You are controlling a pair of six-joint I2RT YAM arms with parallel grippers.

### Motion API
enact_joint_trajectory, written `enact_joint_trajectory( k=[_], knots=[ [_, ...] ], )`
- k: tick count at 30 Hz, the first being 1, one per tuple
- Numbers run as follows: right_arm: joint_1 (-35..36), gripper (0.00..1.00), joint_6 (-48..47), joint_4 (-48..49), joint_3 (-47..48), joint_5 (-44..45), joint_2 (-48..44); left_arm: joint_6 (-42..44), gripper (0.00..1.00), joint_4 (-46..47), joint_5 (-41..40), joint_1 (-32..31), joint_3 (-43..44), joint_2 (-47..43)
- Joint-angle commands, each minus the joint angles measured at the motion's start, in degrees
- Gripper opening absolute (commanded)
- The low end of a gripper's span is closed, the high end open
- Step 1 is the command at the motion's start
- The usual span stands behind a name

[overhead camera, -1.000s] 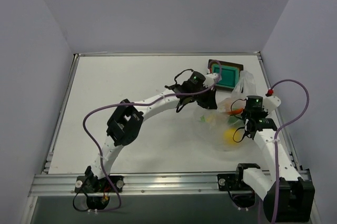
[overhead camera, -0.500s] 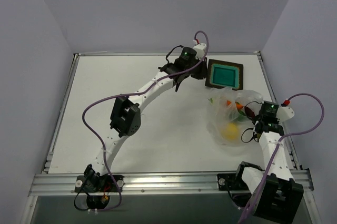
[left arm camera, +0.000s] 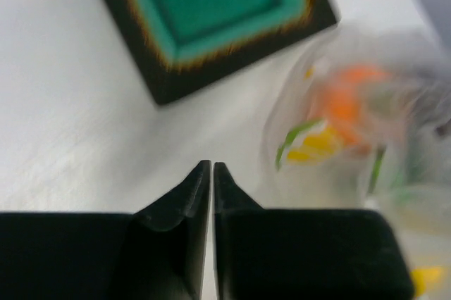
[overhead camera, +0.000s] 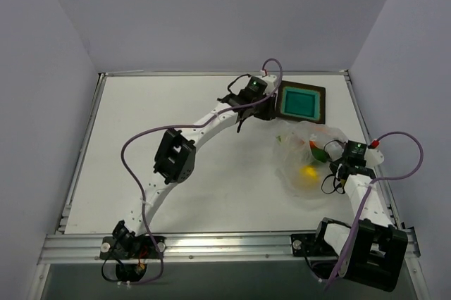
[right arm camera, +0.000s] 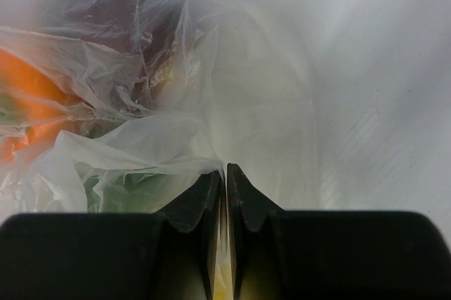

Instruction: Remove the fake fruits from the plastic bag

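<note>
The clear plastic bag (overhead camera: pixel 304 163) lies at the right of the table with the fake fruits inside: a yellow lemon (overhead camera: pixel 308 172) and an orange one (overhead camera: pixel 315 147). My right gripper (overhead camera: pixel 332 155) is at the bag's right edge, shut on a fold of the bag's film (right arm camera: pixel 176 148). In the right wrist view the orange fruit (right arm camera: pixel 28 96), a green one (right arm camera: pixel 123 191) and a dark red one (right arm camera: pixel 113 11) show through the film. My left gripper (overhead camera: pixel 266 110) is shut and empty, just left of the tray. Its view shows the bag (left arm camera: pixel 352 124) off to the right.
A dark square tray with a teal inside (overhead camera: pixel 301 103) sits behind the bag, also in the left wrist view (left arm camera: pixel 211 11). The right table edge (overhead camera: pixel 366 131) runs close behind my right wrist. The left arm's purple cable (overhead camera: pixel 141 145) loops over the table.
My left gripper left the bag and swung back to beside the tray. My right gripper lowered the bag's edge, the bag and fruits staying about where they were.
</note>
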Motion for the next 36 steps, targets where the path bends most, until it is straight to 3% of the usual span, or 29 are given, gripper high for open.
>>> enact_joint_trajectory(
  k=[1, 3, 4, 7, 12, 16, 19, 23, 26, 36],
  knots=[
    [-0.32, 0.05, 0.06, 1.25, 0.78, 0.74, -1.08, -0.70, 0.16, 8.37, -2.17, -0.56, -14.13, -18.32],
    [-0.41, 0.05, -0.90, 1.25, 1.49, 1.62, -2.40, -1.24, 0.31, 15.30, -6.71, -1.44, -28.16, -30.32],
    [-0.41, 0.05, -1.00, 1.34, 1.67, 1.54, -2.57, -1.06, 0.43, 16.21, -8.92, -2.05, -31.55, -33.71],
    [-0.50, 0.04, -1.17, 3.09, 0.88, -0.04, -2.31, -0.53, 0.55, 17.89, -16.66, -5.47, -42.55, -45.93],
    [-0.76, 0.03, -1.08, 5.38, -0.62, -2.24, -2.49, -1.49, 0.54, 15.08, -25.90, -15.40, -52.84, -57.54],
    [-0.85, 0.03, -0.64, 5.73, -0.44, -3.91, -4.07, -7.03, 0.50, 16.39, -27.40, -23.31, -60.39, -58.61],
    [-0.85, 0.02, -0.56, 5.73, -0.53, -4.87, -5.21, -8.09, 0.51, 18.76, -29.32, -28.06, -59.90, -56.60],
    [-0.85, 0.02, -0.91, 5.56, -1.23, -5.93, -7.23, -5.81, 0.58, 17.37, -29.50, -31.93, -52.10, -50.02],
    [-0.85, 0.01, -0.82, 5.56, -2.29, -8.21, -8.64, -4.40, 0.69, 16.57, -31.25, -32.21, -47.34, -45.54],
    [-1.02, 0.01, -1.35, 5.47, -3.17, -9.18, -8.64, 2.01, 0.82, 12.62, -47.08, -30.80, -38.45, -33.13]
  ],
)
